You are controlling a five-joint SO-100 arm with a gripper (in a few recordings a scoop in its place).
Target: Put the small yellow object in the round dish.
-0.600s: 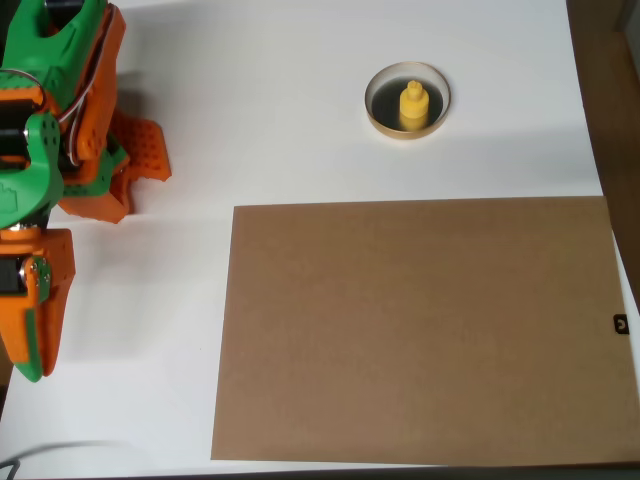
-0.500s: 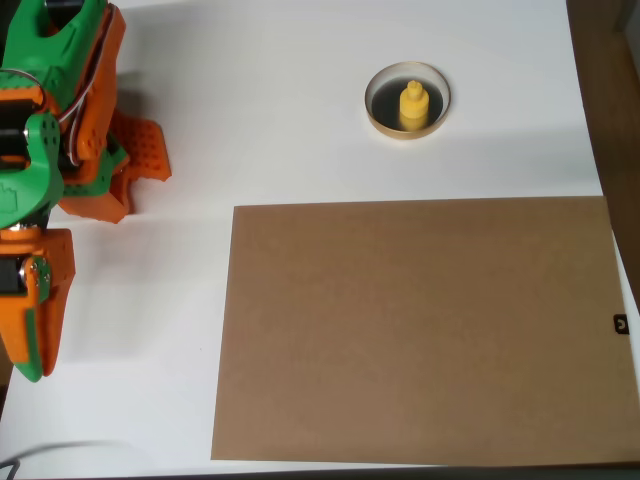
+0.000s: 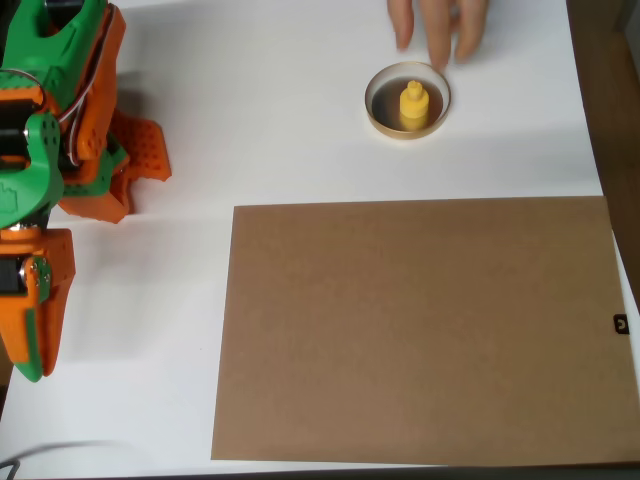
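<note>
The white tabletop (image 3: 300, 120) held the small yellow object (image 3: 413, 104) upright inside the round dish (image 3: 380, 118), well right of the claw (image 3: 135, 165) (grip state unclear); a person's hand (image 3: 440, 25) hovered nearer

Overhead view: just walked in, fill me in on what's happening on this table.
The small yellow object stands upright inside the round dish near the top of the white table. A person's hand reaches in from the top edge, its fingertips just above the dish's rim. The orange and green robot arm sits at the left edge, far from the dish and holding nothing that can be seen. A brown board lies bare below.
</note>
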